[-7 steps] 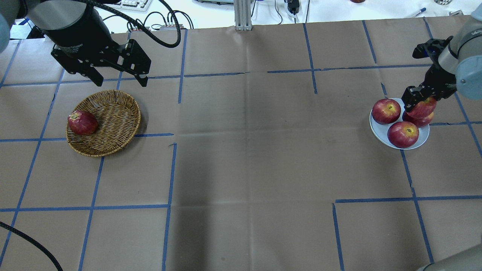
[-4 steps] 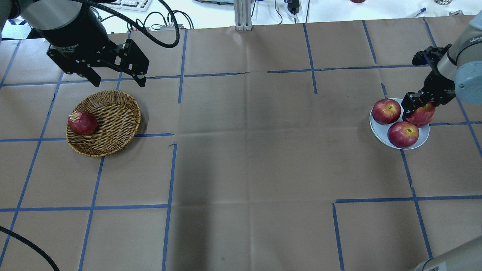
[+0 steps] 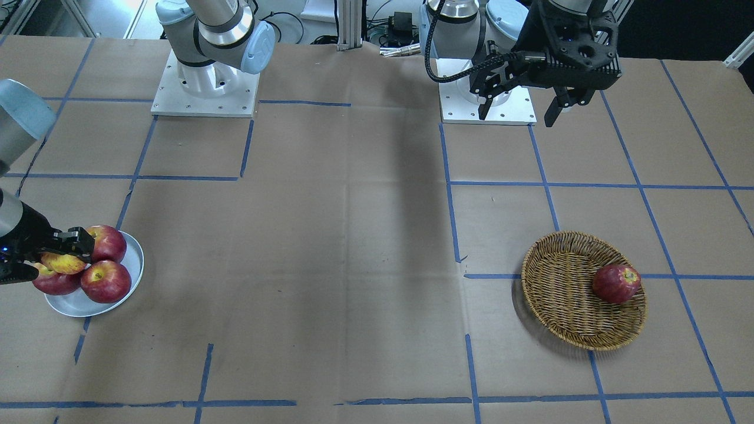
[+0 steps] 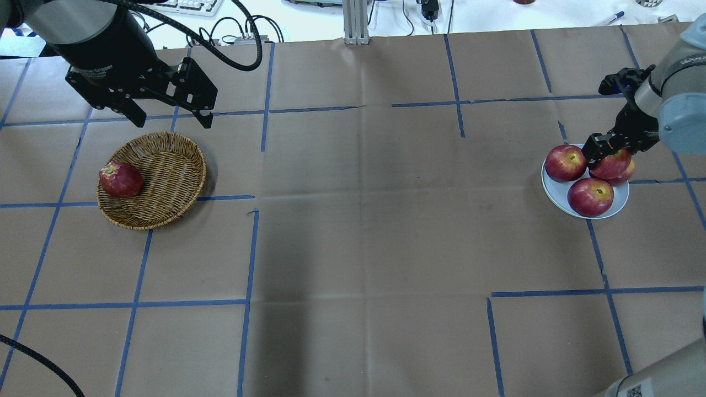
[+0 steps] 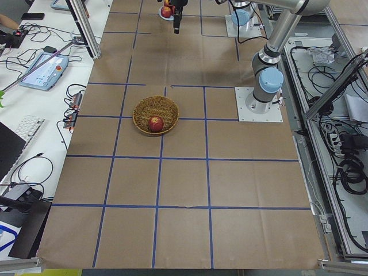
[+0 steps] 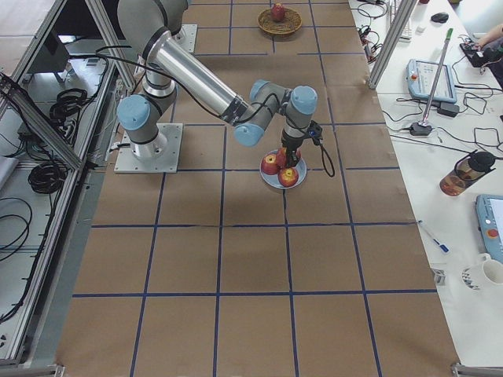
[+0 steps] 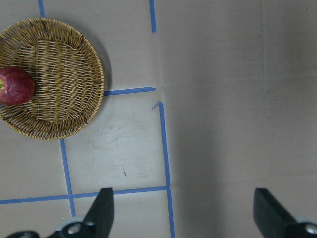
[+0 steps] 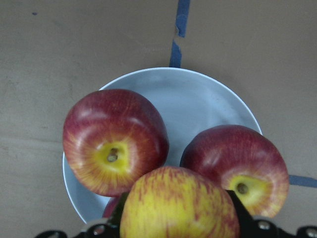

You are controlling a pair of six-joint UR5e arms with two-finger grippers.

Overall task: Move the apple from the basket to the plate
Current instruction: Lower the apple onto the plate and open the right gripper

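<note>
my right claw [image 4: 609,155] is clenched on the apple [image 8: 178,208], low over the plate [image 8: 198,99]. in my wrist view the plate's bare patch lies at 12 o'clock from the apple, with red apples [image 8: 114,144] at 10 and 2, but i judge the set-down goes right here, on top of the red apples. my left claw [image 4: 172,113] gapes, released, by the basket [image 4: 176,165], well apart from the plate.

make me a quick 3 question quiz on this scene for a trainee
1. True or false: the left fingers hold an apple.
2. How many apples lie in the basket? A none, B one, C three.
3. Fill in: the right fingers hold the pale apple over the ____.
Key: 1 false, they are open and empty. 2 B, the red apple. 3 plate.
</note>
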